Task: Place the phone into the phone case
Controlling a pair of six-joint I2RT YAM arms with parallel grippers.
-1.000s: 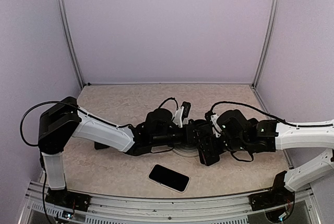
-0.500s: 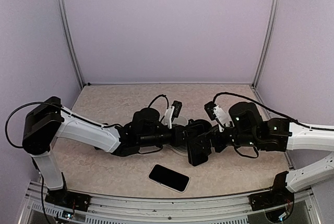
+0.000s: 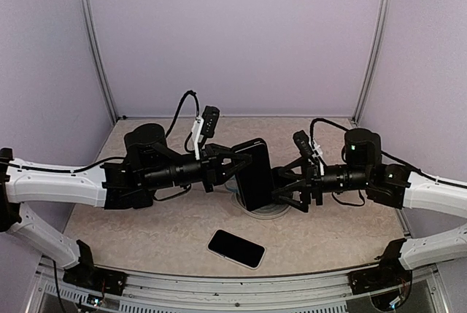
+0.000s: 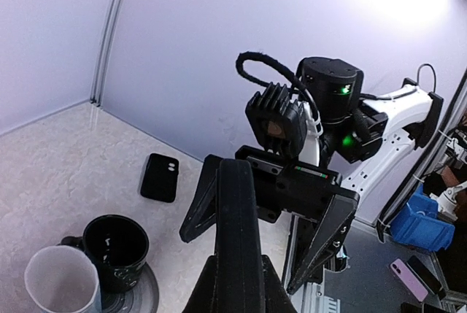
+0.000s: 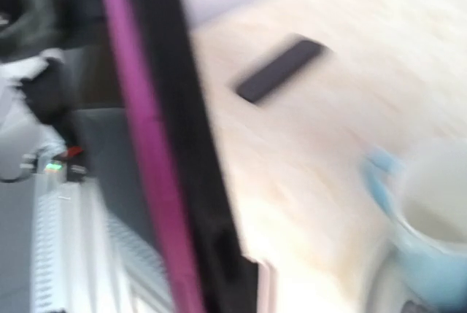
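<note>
At the centre of the overhead view, well above the table (image 3: 146, 233), my left gripper (image 3: 241, 167) is clamped on a flat black slab (image 3: 255, 174) held up in the air. I take it for the phone, though no view settles that. My right gripper (image 3: 287, 187) sits just right of the slab with its fingers spread wide, gripping nothing. Another phone (image 3: 236, 248) lies flat, glossy face up, at lower centre near the table's front edge, apart from both grippers. To do this step well I would hold the left grip firm and level. I would draw the right gripper straight back so its spread fingers do not knock the slab. Then I would bring it down across the phone case's long sides, since a thin case lying flat gives little to pinch. The left wrist view shows what the overhead mostly hides under the arms: a black mug (image 4: 115, 244) and a white cup (image 4: 62, 284) at lower left, and a small black piece (image 4: 159, 177) with camera holes lying beyond them. Only the blurred right wrist view shows a pink stripe down the slab's edge.
</note>
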